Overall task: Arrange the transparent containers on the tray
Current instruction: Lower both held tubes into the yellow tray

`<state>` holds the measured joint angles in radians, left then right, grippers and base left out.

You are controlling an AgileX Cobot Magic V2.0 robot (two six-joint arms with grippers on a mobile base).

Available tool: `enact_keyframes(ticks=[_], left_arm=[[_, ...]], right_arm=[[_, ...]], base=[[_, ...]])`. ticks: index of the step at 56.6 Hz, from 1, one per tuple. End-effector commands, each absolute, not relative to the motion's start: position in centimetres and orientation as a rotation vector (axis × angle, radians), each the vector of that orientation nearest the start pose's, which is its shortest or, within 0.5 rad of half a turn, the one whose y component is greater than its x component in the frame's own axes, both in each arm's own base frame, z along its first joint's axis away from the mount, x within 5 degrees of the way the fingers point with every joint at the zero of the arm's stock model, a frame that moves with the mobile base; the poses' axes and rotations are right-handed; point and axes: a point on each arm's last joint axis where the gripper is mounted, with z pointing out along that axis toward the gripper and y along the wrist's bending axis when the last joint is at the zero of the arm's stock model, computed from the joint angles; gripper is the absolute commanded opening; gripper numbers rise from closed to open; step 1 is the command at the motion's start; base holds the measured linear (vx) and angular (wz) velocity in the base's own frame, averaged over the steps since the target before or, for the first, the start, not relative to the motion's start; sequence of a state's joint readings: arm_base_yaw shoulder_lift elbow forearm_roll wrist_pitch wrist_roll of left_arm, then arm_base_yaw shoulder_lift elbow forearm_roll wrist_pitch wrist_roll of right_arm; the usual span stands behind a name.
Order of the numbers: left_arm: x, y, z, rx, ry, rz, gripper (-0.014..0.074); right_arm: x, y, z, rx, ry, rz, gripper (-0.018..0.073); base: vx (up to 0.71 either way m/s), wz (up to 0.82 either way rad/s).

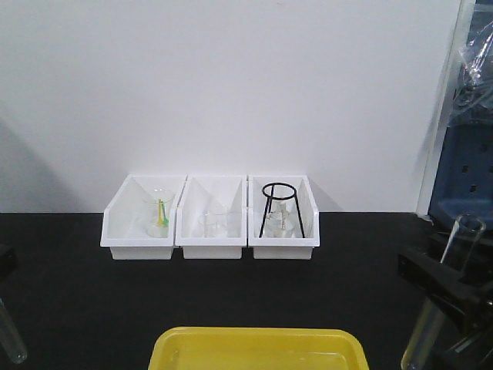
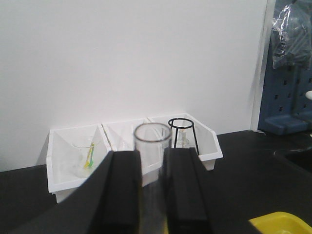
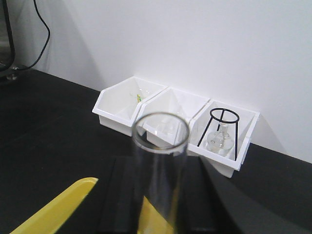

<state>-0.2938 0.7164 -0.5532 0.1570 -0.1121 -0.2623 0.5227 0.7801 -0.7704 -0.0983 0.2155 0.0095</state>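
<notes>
Each gripper holds one transparent container, a slim clear test tube. In the left wrist view my left gripper is shut on a tube whose open rim sticks out past the black fingers. The right wrist view shows my right gripper shut on the other tube, standing upright. From the front, that right tube leans slightly at the right edge, and the left tube's rounded bottom shows at the left edge. The yellow tray lies at the bottom centre between them, nothing visibly in it.
Three white bins stand in a row against the back wall. The left one holds a beaker with a green and yellow item, the right one a black ring stand over a small flask. Blue equipment stands at far right.
</notes>
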Motion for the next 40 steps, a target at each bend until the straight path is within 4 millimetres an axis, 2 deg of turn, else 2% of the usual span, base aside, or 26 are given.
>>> enact_keyframes(ticks=[1, 31, 40], left_arm=[[14.49, -4.74, 36.24, 0.15, 1.42, -0.368, 0.0014], [14.49, -4.75, 36.25, 0.149, 1.419, -0.369, 0.0014], [14.54, -4.74, 36.09, 0.15, 1.436, -0.365, 0.0014]], right_arm=[[14.15, 7.94, 39.73, -0.482, 1.519, 0.309, -0.0001], [14.15, 7.94, 39.71, -0.481, 1.521, 0.31, -0.0001], [14.35, 8.05, 39.24, -0.462, 1.575, 0.336, -0.0001]], base=[[0.07, 0.02], [0.02, 0.0], [0.0, 0.0]])
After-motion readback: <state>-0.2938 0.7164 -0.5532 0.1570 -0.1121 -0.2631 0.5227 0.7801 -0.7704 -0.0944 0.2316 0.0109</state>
